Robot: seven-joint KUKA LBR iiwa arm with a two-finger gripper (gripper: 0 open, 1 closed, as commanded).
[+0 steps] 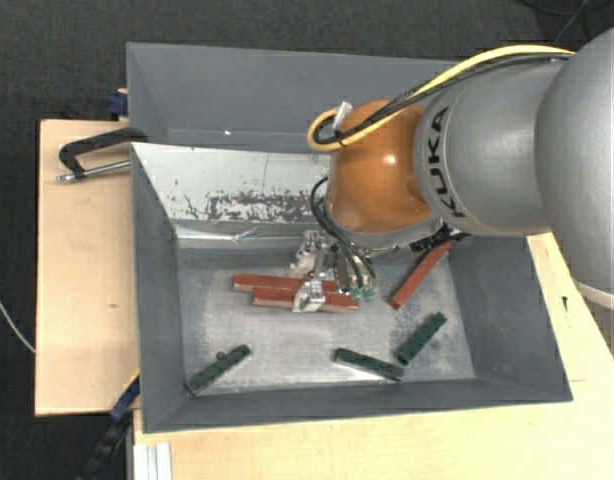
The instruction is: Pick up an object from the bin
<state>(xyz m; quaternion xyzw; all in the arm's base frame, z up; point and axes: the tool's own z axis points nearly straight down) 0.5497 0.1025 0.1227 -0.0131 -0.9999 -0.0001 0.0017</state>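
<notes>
The grey arm [517, 138] comes in from the upper right of the frame and bends down into the grey metal bin [152, 298], its wrist wrapped in an orange cover [377, 173] with a yellow cable [467, 66] looping over the top. Below the cover, the gripper [315, 286] is down at the floor of the bin, a little right of the frame's centre. Its metal tip sits on or right against the right-hand part of a small bundle of red-brown flat sticks [267, 288]. These lie side by side, nearly level across the middle of the bin floor, with their left ends sticking out free to the left of the tip. Whether the pincer is spread, pressed together or pinching the bundle cannot be told from this angle, since the tip and the sticks overlap.

A lone red stick [419, 274] lies tilted just to the right, its upper end tucked under the shadow of the wrist. Three dark green sticks rest along the lower part of the floor, well apart from the gripper: one at the lower left [218, 367], one at the lower middle [368, 364], and one slanted just above and to the right of that one [422, 337], their near ends almost meeting
</notes>
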